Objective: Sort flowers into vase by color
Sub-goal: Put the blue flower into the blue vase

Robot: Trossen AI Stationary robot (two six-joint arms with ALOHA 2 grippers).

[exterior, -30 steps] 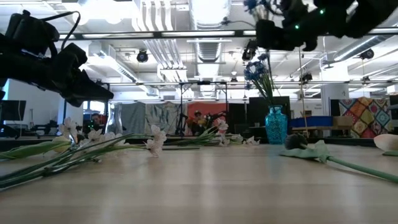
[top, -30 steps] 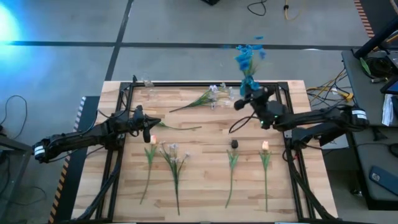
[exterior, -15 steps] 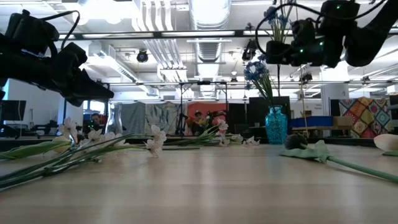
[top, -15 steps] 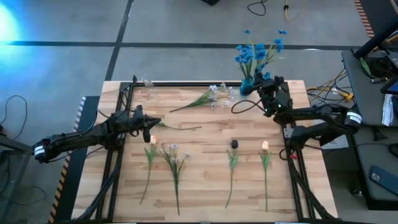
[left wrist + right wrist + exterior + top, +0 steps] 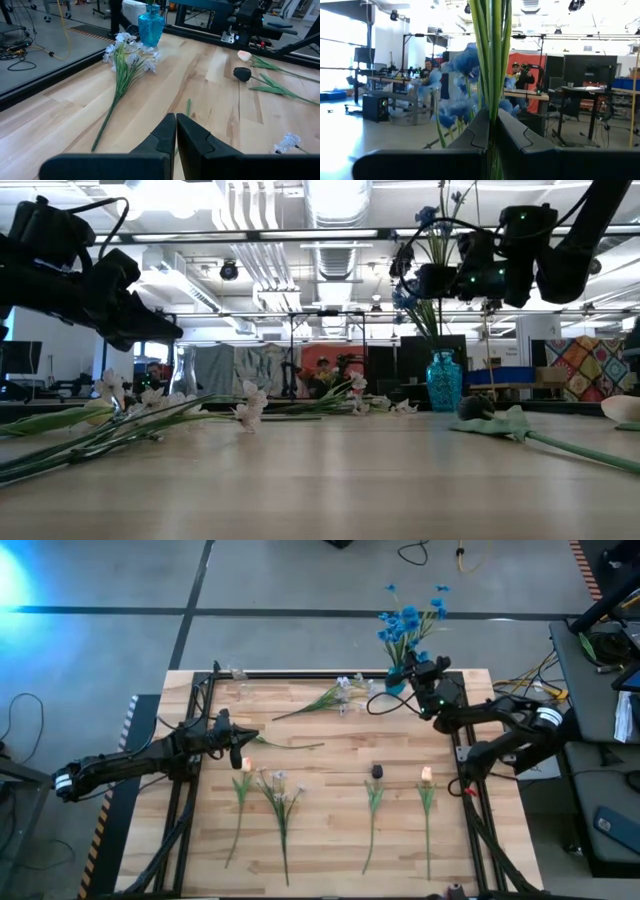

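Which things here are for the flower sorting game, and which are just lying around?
For the job:
- blue flowers, held in the right hand
- blue vase
- white-lilac flowers
- more white-lilac flowers
- peach buds with stems on the table
- black tulip with a green stem
- left hand, shut, waiting

Just lying about:
- cables on the floor
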